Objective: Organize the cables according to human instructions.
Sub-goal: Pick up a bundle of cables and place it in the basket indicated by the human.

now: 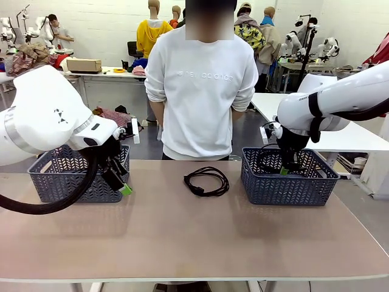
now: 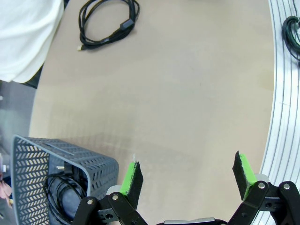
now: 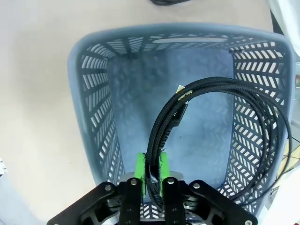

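Observation:
One coiled black cable (image 1: 206, 180) (image 2: 108, 23) lies on the table's middle, near the far edge. My right gripper (image 1: 284, 170) (image 3: 152, 171) is lowered into the right grey basket (image 1: 289, 182) (image 3: 93, 93), its green pads shut on a strand of another coiled cable (image 3: 211, 108) that hangs inside the basket. My left gripper (image 1: 124, 187) (image 2: 187, 176) stands open over bare table just in front of the left grey basket (image 1: 79, 182) (image 2: 42, 159). Inside that basket lies a further coiled cable (image 2: 61, 192).
A person in a white sweatshirt (image 1: 200, 91) stands at the far edge, behind the loose cable, hands out of sight. The two baskets flank the table's middle. The near half of the tabletop (image 1: 194, 243) is bare.

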You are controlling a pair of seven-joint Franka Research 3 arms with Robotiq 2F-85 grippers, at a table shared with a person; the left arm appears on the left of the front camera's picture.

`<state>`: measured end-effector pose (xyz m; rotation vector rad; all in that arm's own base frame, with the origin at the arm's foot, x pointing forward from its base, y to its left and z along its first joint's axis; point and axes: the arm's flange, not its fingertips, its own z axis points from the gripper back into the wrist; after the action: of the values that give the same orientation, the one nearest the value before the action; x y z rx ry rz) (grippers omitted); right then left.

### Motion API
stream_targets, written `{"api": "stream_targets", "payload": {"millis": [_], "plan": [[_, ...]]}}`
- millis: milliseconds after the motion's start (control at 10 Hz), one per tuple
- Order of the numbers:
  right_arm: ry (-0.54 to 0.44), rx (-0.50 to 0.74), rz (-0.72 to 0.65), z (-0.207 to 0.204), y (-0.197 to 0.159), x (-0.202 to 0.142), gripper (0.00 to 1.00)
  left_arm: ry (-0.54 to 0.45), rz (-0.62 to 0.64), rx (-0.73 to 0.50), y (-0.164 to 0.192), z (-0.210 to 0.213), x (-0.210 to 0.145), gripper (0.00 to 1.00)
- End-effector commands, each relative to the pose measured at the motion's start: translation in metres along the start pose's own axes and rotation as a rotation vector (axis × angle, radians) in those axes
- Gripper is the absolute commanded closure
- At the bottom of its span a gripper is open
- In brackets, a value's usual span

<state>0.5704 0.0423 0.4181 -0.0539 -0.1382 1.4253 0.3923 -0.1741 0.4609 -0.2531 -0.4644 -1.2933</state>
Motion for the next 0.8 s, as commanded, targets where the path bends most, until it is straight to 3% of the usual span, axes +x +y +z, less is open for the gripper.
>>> {"api": "stream_targets", "payload": {"millis": [0, 100, 200, 300, 400, 500, 600, 700], "plan": [[-0.035, 0.006, 0.006, 0.004, -0.008, -0.002, 0.67, -0.001, 0.002, -0.005, 0.0, 0.001, 0.0, 0.0], [-0.054, 0.004, -0.013, 0.011, -0.008, -0.002, 0.47, -0.001, 0.002, -0.005, 0.0, 0.001, 0.0, 0.0], [-0.055, 0.002, -0.025, 0.015, -0.009, -0.001, 0.63, -0.001, 0.002, -0.005, 0.0, 0.001, 0.0, 0.0], [-0.05, -0.002, -0.024, 0.018, -0.009, 0.001, 0.28, -0.001, 0.002, -0.005, 0.0, 0.001, 0.0, 0.0], [-0.046, 0.002, -0.026, 0.02, -0.009, 0.003, 0.43, -0.001, 0.002, -0.005, 0.0, 0.001, 0.0, 0.0], [-0.039, 0.007, -0.022, 0.021, -0.009, 0.005, 0.08, -0.001, 0.002, -0.005, 0.0, 0.001, 0.0, 0.0], [-0.035, 0.01, -0.02, 0.021, -0.009, 0.006, 0.23, -0.001, 0.002, -0.005, 0.0, 0.001, 0.0, 0.0], [-0.03, 0.017, -0.02, 0.021, -0.01, 0.006, 0.0, -0.001, 0.002, -0.005, 0.0, 0.001, 0.0, 0.0]]}}
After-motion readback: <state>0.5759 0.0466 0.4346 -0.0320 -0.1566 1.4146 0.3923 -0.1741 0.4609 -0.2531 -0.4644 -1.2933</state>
